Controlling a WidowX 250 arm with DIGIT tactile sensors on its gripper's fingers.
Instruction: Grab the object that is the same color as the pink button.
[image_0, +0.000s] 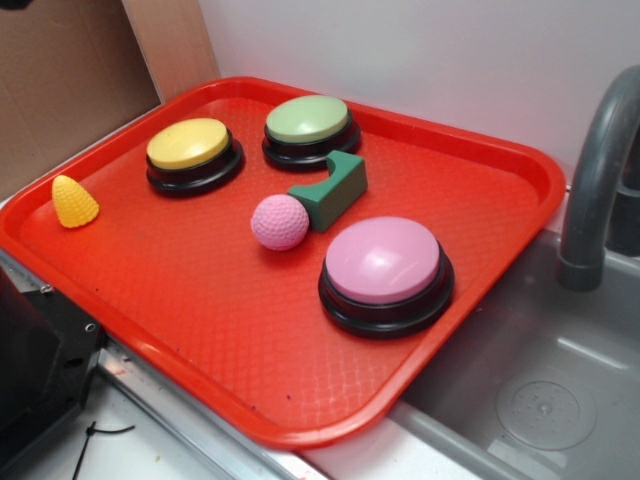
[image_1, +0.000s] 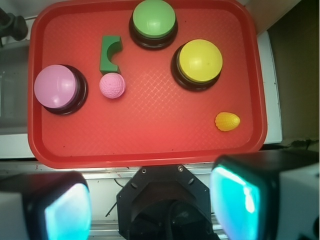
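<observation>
A small pink dimpled ball (image_0: 280, 221) lies on the red tray (image_0: 230, 340), touching the end of a green block (image_0: 332, 189). It also shows in the wrist view (image_1: 112, 85). The large pink dome button (image_0: 384, 272) on its black base stands to the ball's right; in the wrist view the button (image_1: 56, 87) is at the left. My gripper (image_1: 150, 205) shows only in the wrist view, high above the tray's near edge. Its jaws stand wide apart with nothing between them. The fingers (image_1: 235, 200) are blurred at the bottom corners.
A yellow dome button (image_0: 190, 152) and a green dome button (image_0: 308, 128) stand at the tray's back. A yellow toy corn (image_0: 73, 201) lies at the far left. A grey faucet (image_0: 600, 180) and a sink (image_0: 540, 390) are at the right. A black robot base (image_0: 35, 365) sits at the lower left.
</observation>
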